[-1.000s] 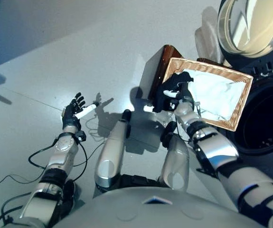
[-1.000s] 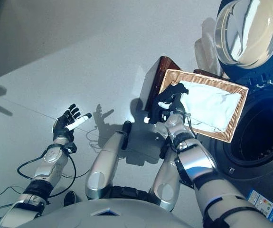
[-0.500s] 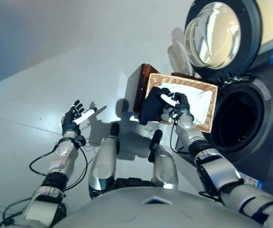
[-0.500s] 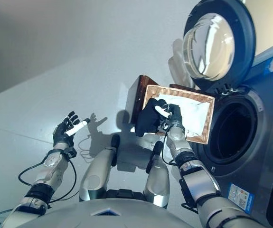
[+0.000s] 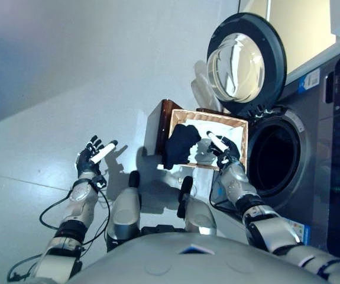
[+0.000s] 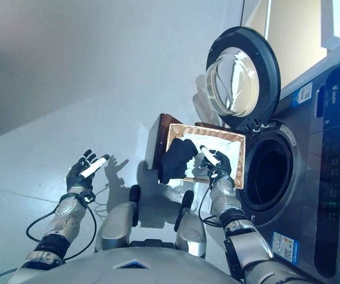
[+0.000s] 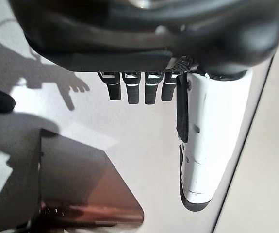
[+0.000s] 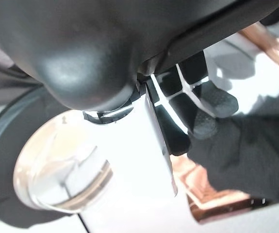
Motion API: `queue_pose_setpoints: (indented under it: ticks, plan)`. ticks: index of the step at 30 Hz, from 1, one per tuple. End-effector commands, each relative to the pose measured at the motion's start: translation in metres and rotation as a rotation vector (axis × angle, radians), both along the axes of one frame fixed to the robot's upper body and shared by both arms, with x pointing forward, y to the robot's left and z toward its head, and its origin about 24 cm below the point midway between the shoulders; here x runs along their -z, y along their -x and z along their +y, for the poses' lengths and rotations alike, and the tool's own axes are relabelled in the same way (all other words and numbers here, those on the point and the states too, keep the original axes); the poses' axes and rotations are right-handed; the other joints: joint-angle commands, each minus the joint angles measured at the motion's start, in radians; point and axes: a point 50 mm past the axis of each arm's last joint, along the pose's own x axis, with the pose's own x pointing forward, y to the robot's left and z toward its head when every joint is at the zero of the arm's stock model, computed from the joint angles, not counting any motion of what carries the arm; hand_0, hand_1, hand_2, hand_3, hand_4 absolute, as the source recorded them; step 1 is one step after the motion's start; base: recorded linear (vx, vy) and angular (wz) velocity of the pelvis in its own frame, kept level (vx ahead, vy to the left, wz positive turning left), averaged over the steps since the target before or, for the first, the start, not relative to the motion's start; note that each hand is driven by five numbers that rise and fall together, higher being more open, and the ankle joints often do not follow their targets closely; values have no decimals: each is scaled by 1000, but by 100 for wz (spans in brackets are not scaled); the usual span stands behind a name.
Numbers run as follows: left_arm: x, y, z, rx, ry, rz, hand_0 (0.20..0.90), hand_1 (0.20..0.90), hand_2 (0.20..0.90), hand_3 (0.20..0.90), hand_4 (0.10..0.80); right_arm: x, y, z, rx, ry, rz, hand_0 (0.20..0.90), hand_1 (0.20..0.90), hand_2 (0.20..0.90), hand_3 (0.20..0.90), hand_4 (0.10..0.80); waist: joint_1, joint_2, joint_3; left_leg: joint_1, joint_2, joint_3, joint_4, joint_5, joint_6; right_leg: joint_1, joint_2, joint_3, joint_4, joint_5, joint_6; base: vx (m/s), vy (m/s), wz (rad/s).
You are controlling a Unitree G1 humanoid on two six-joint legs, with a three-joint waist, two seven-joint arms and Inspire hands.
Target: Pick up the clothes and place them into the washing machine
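Left hand (image 5: 90, 157) open and raised, right hand (image 5: 223, 152) pinched closed.

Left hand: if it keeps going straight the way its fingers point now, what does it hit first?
Probably the floor. The left hand is open and idle over bare floor, fingers aimed down and away from the wicker basket and the washing machine. That line looks otherwise free as far as the head views show; depth is unclear.

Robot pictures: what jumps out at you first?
The right robot hand next to a black cloth in the woven wicker basket with white laundry. Right beside it, the dark grey washing machine gapes, its round glass door swung open. The left robot hand hangs open over the floor.
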Motion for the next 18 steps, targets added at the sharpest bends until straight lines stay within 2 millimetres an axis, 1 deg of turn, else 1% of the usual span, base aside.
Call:
queue_pose_setpoints:
  ticks: [1, 2, 4, 6, 7, 10, 11, 12, 14, 15, 16, 17, 18]
  plan:
    - [-13, -9, -3, 42, -36, -92, 900, 900, 900, 900, 800, -31, -28, -7, -93, 164, -128, 411, 411, 411, 411, 451, 16, 35, -25, 38, 5, -6, -154, 94, -11, -24, 6, -10, 63, -34, 10, -72, -9, 5]
    - [-15, -11, -2, 46, -48, -91, 900, 900, 900, 900, 800, -31, -35, 2, -178, 285, -84, 900, 900, 900, 900, 800, 25, 35, -13, 20, 1, -10, -151, 98, -9, -40, 4, -14, 66, -32, 9, -70, -10, 5]
    - [-17, -12, 1, 36, -64, -92, 900, 900, 900, 900, 800, -35, -42, 17, -245, 343, -88, 900, 900, 900, 900, 800, 32, 33, 2, 1, -1, -18, -144, 100, -7, -52, 2, -18, 70, -29, 8, -72, -4, 7]
    - [-18, -14, 2, 34, -68, -94, 900, 900, 900, 900, 800, -35, -43, 21, -261, 368, -80, 900, 900, 900, 900, 800, 35, 31, 8, -8, -3, -20, -138, 99, -7, -56, 1, -20, 71, -29, 7, -42, -6, 14]
    - [-21, -17, 2, 35, -75, -106, 900, 900, 900, 900, 800, -34, -47, 29, -268, 395, -50, 900, 900, 900, 900, 800, 48, 29, 25, -32, -5, -31, -117, 98, -5, -62, -3, -27, 77, -27, 7, -56, -22, 16]
    - [-28, -23, 1, 52, -83, -137, 900, 900, 900, 900, 800, -31, -54, 31, -221, 401, 20, 900, 900, 900, 900, 800, 75, 38, 45, -68, -15, -48, -90, 93, -3, -73, -12, -46, 89, -27, 9, -46, 0, 25]
    - [-29, -23, 1, 52, -83, -137, 900, 900, 900, 900, 800, -31, -54, 31, -221, 401, 19, 900, 900, 900, 900, 800, 75, 38, 45, -69, -15, -48, -89, 93, -2, -74, -13, -47, 90, -27, 9, -36, 15, 29]
    - [-33, -26, -1, 78, -86, -152, 900, 900, 900, 900, 800, -33, -60, 28, -176, 390, 61, 900, 900, 900, 900, 800, 98, 51, 55, -89, -24, -58, -76, 90, -1, -78, -20, -58, 94, -28, 10, -30, 13, 24]
    - [-37, -28, -3, 111, -92, -165, 900, 900, 900, 900, 800, -45, -73, 30, -130, 372, 50, 900, 900, 900, 900, 800, 121, 66, 71, -102, -32, -67, -62, 84, -1, -77, -27, -68, 99, -32, 11, -42, 29, 23]
    - [-38, -29, -4, 126, -95, -172, 900, 900, 900, 900, 800, -50, -77, 30, -116, 360, 41, 900, 900, 900, 900, 800, 125, 68, 73, -112, -35, -69, -59, 85, 0, -82, -31, -72, 99, -29, 12, -29, 26, 20]
    - [-39, -29, -4, 126, -95, -173, 900, 900, 900, 900, 800, -50, -77, 30, -116, 360, 40, 900, 900, 900, 900, 800, 125, 68, 73, -113, -35, -69, -57, 85, 0, -83, -31, -72, 100, -29, 12, -28, 35, 16]
    - [-40, -30, -3, 140, -107, -172, 900, 900, 900, 900, 800, -57, -83, 30, -79, 330, 28, 900, 900, 900, 900, 800, 135, 75, 85, -122, -41, -70, -45, 80, 0, -87, -37, -77, 107, -30, 12, -23, 35, 9]
    - [-40, -31, -3, 144, -113, -170, 900, 900, 900, 900, 800, -59, -86, 29, -72, 324, 24, 900, 900, 900, 900, 800, 138, 78, 90, -127, -43, -70, -38, 78, 0, -90, -39, -76, 110, -31, 11, -18, 33, 7]
